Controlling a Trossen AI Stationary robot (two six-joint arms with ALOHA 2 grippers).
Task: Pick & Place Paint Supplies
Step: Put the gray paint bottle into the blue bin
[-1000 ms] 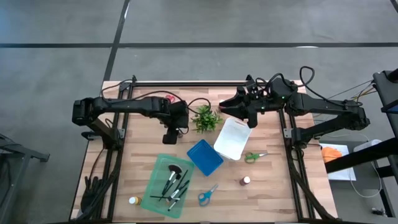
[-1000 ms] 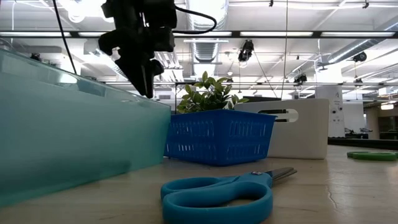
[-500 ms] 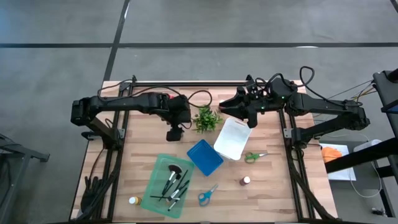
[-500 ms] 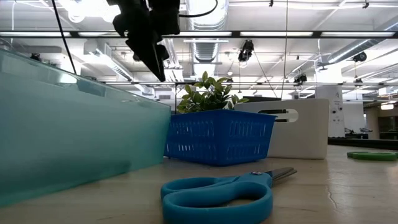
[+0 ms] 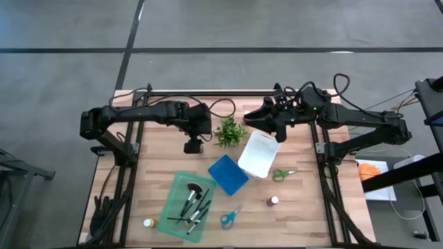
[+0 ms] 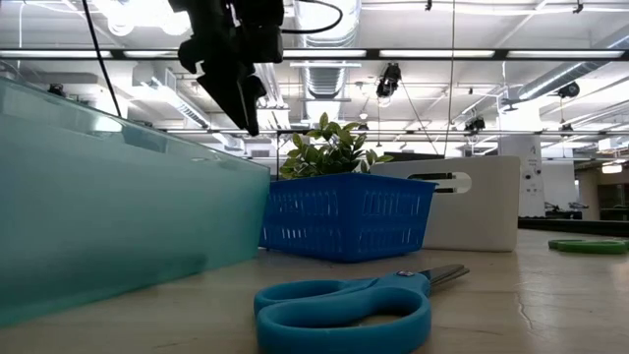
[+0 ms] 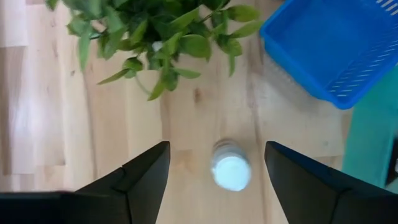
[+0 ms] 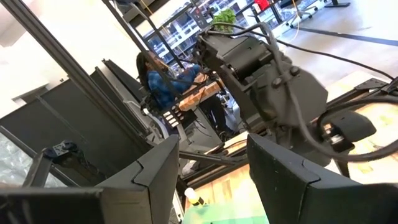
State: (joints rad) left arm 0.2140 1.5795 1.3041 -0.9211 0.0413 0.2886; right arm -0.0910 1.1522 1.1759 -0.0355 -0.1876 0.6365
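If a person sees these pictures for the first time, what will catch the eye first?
Probably the left gripper, raised with jaws open directly above a small white-capped bottle standing on the wood beside the leafy plant. Next, the green tray of dark brushes near the table's front, with the blue basket beside it.

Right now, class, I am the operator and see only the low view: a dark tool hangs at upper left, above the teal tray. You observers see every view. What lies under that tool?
Observer: A small white-capped bottle stands on the wood below the left tool, between its open fingers, not gripped.
Operator: What is inside the teal tray?
Observer: Several dark-handled brushes lie in the teal tray.
Operator: Where is the right tool?
Observer: The right tool waits, open, at the far end of the white bin.
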